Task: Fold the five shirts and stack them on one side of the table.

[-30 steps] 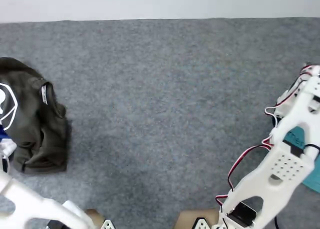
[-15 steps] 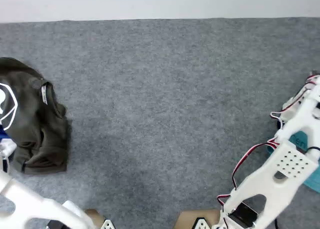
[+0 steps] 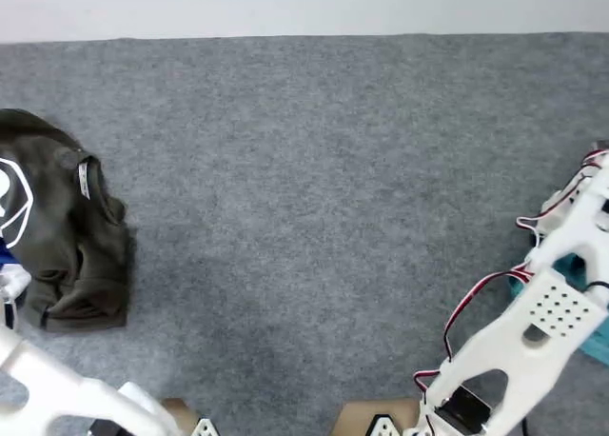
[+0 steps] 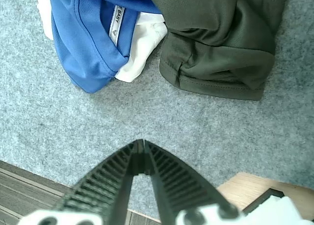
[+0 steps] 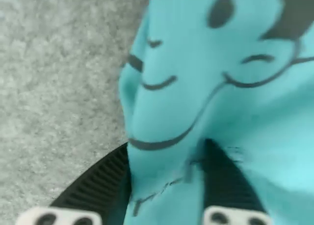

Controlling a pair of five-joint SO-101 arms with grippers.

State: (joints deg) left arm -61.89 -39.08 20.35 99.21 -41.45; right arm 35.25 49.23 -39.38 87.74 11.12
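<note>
- Table cover [image 3: 314, 169]: grey, carpet-like, spread over the whole working surface; a pale wall strip [image 3: 304, 8] runs along its far edge.
- Olive shirt [image 3: 57, 236]: dark olive green, bunched into a rough bundle at one side edge of the table, with a white print and a small white neck label on top. In the left wrist view its hem [image 4: 221, 38] lies flat on the grey cover.
- Blue shirt [image 4: 88, 33]: bright blue with a white neck label, crumpled and lying just beside the olive shirt.
- White shirt [image 4: 142, 48]: a fold of it pokes out between the blue shirt and the olive shirt and touches both.
- Left gripper [image 4: 142, 149]: black ribbed fingers pressed together tip to tip with nothing between them; it hangs over bare grey cover, near the three shirts but apart from them.
- Left arm [image 3: 48, 388]: white, at the near corner of the table on the side of the olive shirt.
- Turquoise shirt [image 5: 221, 87]: light turquoise with a dark line-drawn print, lying at the opposite side edge of the table, well apart from the other shirts; a strip of it [image 3: 599, 339] shows beside the right arm in the high view.
- Right gripper [image 5: 167, 149]: one black finger on each side of a raised fold of the turquoise shirt, closing on the cloth between them.
- Right arm [image 3: 533, 331]: white with red and black wires, stretched over the turquoise shirt.
- Tan board [image 3: 362, 419]: at the near table edge, between the two arm bases.
</note>
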